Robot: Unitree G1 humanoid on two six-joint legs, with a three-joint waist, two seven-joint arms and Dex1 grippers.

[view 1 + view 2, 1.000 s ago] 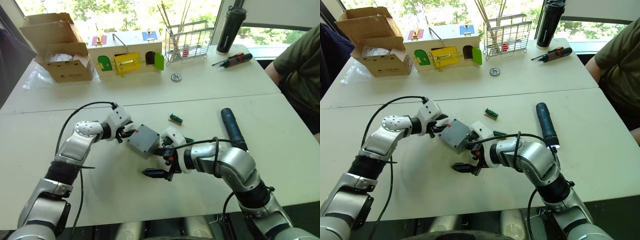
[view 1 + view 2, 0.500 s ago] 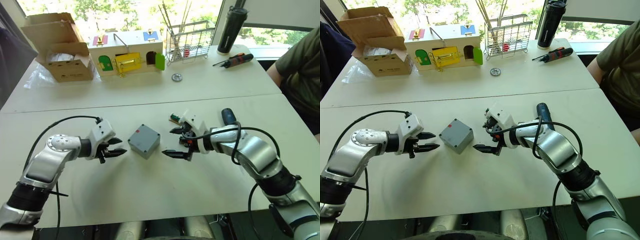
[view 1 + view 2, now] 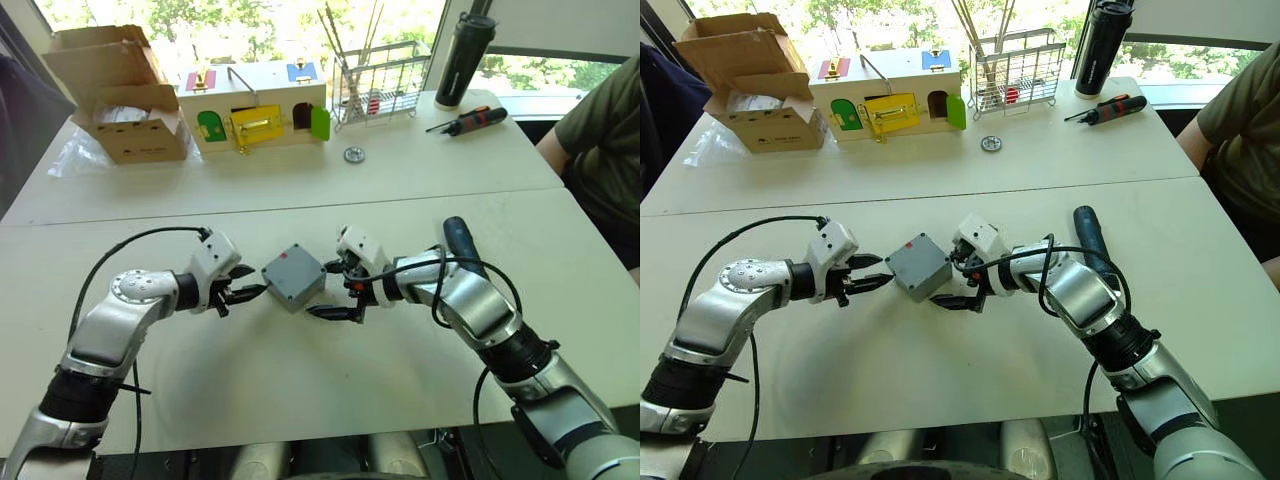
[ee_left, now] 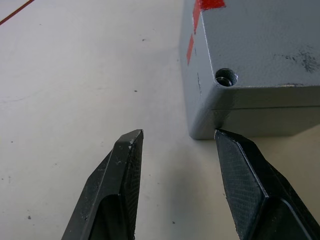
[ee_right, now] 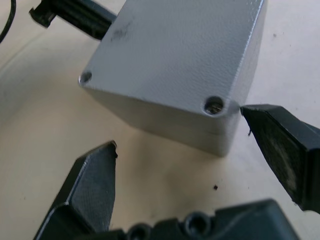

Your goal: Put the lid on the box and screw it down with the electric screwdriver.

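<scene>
The grey box (image 3: 294,277) rests on the white table, shut, with a red mark on top and screw holes at its corners. The lid meets it along a seam (image 4: 250,107) round its wall. My left gripper (image 3: 248,281) is open at the box's left corner, one fingertip (image 4: 131,142) out on bare table, the other close to the corner's foot. Opposite it, my right gripper (image 3: 326,291) is open around the right corner, and one of its fingertips (image 5: 250,114) meets the box's edge. The dark blue electric screwdriver (image 3: 462,256) lies on the table behind my right forearm.
Along the far side stand a cardboard box (image 3: 120,95), a pale wooden box with coloured doors (image 3: 255,105), a wire rack (image 3: 375,80) and a black bottle (image 3: 463,60). A hand screwdriver (image 3: 465,120) and a metal disc (image 3: 351,154) lie nearby. A person's arm (image 3: 600,130) is at the right edge.
A second ago both grippers held the box tilted. Half a second ago they stood apart from it on the table. Now both have closed in on its corners, still open.
</scene>
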